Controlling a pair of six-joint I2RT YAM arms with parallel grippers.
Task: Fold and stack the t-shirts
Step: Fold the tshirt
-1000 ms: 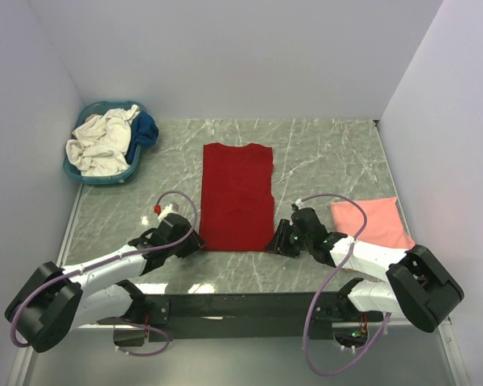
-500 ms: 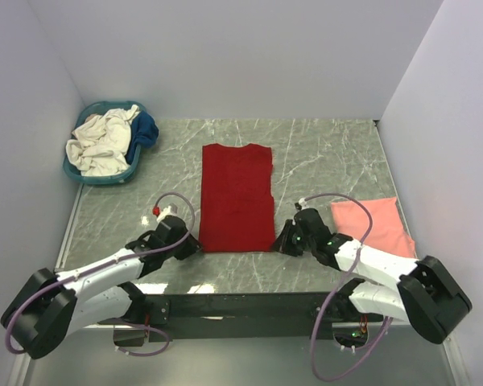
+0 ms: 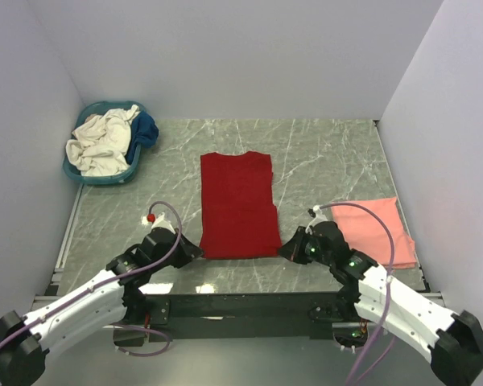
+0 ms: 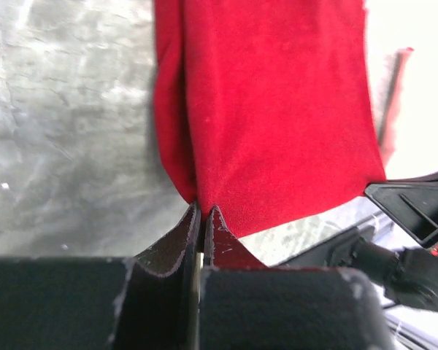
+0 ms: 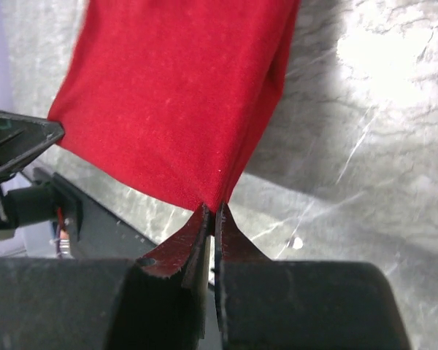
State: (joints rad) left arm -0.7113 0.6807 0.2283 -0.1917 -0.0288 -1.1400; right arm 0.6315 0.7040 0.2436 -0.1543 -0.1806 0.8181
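Both arms have drawn back toward the near edge since a second ago, and the red shirt (image 3: 237,201) has slid a little that way with them. Jaws that stood apart then are now pinched tight.

Left gripper (image 4: 203,211): fingers pressed together with only a sliver between them, biting the near-left corner of the red shirt. You can see the cloth peak up into the tips, with a folded layer showing along the left edge.

Right gripper (image 5: 213,210): same story, closed down narrow on the near-right corner, the fabric drawn to a point right at the fingertips.

So the near hem is held at both ends, stretched between the two. The red shirt lies as a long narrow rectangle in the middle of the worktop (image 3: 322,153), its long axis running from the near edge toward the far wall, neckline at the far end.

Off to the right, the salmon pink shirt (image 3: 382,229) lies flat, just beside the right arm. Far left corner, the teal basket (image 3: 97,180) holds a rumpled cream-white shirt (image 3: 101,141) with a dark blue shirt (image 3: 147,129) tucked at its right side.
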